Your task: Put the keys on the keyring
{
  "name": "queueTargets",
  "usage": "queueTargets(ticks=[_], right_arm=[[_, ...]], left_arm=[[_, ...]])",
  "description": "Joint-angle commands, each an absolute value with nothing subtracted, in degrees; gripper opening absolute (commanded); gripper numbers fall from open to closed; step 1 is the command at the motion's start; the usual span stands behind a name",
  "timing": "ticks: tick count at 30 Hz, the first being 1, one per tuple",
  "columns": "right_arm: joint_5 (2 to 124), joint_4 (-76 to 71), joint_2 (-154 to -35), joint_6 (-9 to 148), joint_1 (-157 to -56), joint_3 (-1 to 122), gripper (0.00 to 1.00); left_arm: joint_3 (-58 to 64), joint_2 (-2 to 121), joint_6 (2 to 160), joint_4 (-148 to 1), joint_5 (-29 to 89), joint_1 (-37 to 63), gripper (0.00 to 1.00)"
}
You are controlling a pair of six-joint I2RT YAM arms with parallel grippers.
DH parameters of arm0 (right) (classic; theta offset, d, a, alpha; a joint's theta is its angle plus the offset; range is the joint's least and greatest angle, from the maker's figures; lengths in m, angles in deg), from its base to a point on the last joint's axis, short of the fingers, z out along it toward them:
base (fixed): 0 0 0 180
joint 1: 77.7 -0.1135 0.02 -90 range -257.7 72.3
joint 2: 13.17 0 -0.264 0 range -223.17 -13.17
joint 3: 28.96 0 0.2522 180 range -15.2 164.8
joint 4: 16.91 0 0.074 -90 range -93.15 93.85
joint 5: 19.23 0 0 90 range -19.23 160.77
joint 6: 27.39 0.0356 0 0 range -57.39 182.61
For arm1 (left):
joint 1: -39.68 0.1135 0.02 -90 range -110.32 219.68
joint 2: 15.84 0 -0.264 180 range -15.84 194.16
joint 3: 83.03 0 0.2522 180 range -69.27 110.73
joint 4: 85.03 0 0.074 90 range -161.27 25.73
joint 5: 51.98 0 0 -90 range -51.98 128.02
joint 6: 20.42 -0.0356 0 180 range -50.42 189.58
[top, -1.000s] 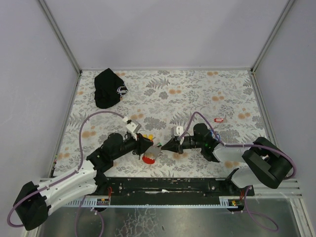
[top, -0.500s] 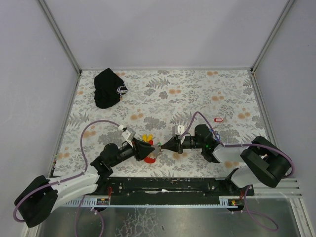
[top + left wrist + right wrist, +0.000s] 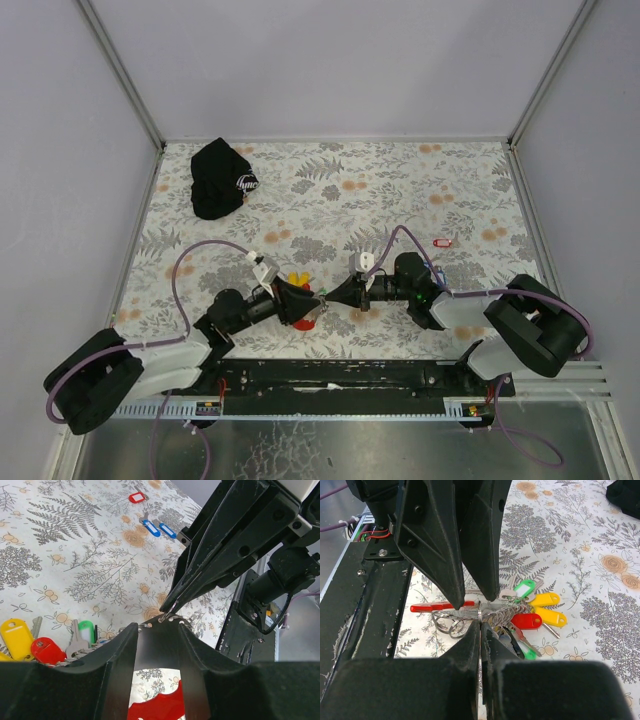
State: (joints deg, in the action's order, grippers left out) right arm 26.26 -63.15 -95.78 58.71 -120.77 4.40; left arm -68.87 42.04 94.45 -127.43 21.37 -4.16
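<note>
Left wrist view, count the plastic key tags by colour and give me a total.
Yellow tags: 2 (one cut off by the left edge)
Red tags: 2 (one lies alone, far off)
Green tags: 1
Blue tags: 2
Total: 7
</note>
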Motion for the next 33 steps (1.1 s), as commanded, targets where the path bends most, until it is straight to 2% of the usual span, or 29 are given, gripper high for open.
queueTargets(ticks=[1,6,16,25,29,33], right_arm=[[25.66,-67.83,-95.92,59.35,-120.39,4.42,0.0],[25.43,-67.91,-96.05,59.47,-120.37,4.38,0.0],[24.68,-67.84,-96.36,59.63,-120.41,4.65,0.0],[24.77,-68.01,-96.33,59.77,-120.4,4.43,0.0],[25.95,-67.74,-95.48,59.59,-120.41,3.87,0.05],[28.52,-66.19,-93.29,58.92,-120.41,2.82,0.17]], left_arm=[[-68.22,44.42,94.33,-135.38,19.83,-4.0,0.34],[-67.08,46.76,94.08,-136.45,19.63,-3.92,0.27],[-65.98,50.05,93.94,-138.53,18.45,-3.97,0.22],[-64.94,50.97,92.36,-136.81,17.12,-3.97,0.0],[-63.56,48.45,89.64,-131.03,17.11,-3.92,0.0],[-61.24,42.27,85.02,-119.62,19.54,-4.01,0.0]])
